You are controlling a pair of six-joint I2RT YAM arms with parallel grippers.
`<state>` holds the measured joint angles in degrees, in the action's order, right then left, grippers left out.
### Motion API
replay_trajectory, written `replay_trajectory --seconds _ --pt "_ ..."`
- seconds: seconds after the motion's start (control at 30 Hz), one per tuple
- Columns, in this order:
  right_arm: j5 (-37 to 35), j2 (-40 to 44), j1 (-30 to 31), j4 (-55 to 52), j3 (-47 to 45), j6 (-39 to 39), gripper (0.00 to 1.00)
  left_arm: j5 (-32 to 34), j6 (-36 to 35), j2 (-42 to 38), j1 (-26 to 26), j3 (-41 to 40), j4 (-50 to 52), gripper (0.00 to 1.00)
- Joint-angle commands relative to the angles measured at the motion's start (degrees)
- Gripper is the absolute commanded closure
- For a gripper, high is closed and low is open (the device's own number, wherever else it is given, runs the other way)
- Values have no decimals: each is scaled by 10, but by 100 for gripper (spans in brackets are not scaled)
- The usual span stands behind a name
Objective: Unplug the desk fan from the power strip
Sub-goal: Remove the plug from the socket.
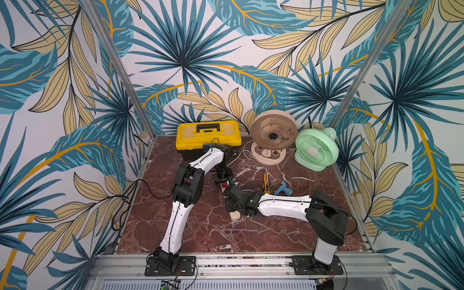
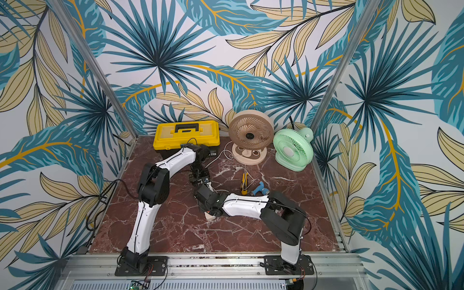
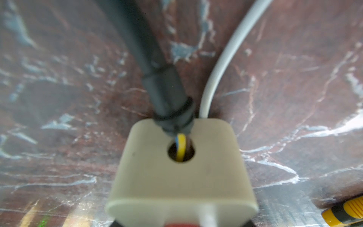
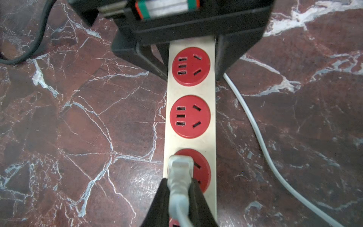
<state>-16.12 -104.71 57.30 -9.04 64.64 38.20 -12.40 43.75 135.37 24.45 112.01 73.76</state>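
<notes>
The beige desk fan [image 1: 274,136] [image 2: 251,135] stands at the back on its bear-face base, and its white cord [image 1: 242,153] [image 4: 255,127] trails forward. The cream power strip [image 4: 191,92] [image 3: 180,180] with red sockets lies mid-table, mostly under both arms in the top views. My left gripper [image 1: 221,178] is shut across the strip's far end, one finger [image 4: 229,53] on each side, near its black cord [image 3: 157,78]. My right gripper [image 4: 179,183] [image 1: 232,193] is shut on the white plug [image 4: 179,169], which sits in the third socket.
A yellow toolbox [image 1: 208,136] stands at the back left, and a mint-green fan [image 1: 315,149] at the back right. A yellow utility knife [image 1: 266,182] and a small blue drill [image 1: 283,189] lie just right of the strip. Black cables run along the table's left edge.
</notes>
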Motion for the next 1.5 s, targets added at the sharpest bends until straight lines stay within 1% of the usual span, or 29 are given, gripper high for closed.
replay_trajectory --seconds 0.0,0.17,0.3,0.4,0.57,0.7,0.83,1.17,1.27,1.47 --pt "-42 14 -16 -2 0 18 100 79 -51 83 -5 -47 -65 100" --pt "-58 3 -6 -28 27 -4 100 79 -51 82 -5 -48 -66 100" --pt "-113 -20 25 -87 75 -41 100 80 -50 82 -5 -47 -65 100" --pt "-154 -51 54 -111 115 -75 100 80 -49 82 -5 -47 -65 100" --pt "-206 -91 86 -145 167 -99 100 80 -51 82 -5 -48 -66 100" --pt "-238 -95 98 -146 178 -113 100 79 -51 82 -5 -48 -67 100" --pt "-244 -93 98 -146 177 -115 100 78 -51 80 -5 -50 -68 100" --pt "-232 -72 93 -126 149 -90 100 77 -52 79 -5 -54 -71 100" --pt "-203 -55 78 -109 128 -70 100 77 -51 79 -5 -55 -71 100" --pt "-103 -11 29 -51 58 -13 100 77 -51 79 -5 -55 -70 100"
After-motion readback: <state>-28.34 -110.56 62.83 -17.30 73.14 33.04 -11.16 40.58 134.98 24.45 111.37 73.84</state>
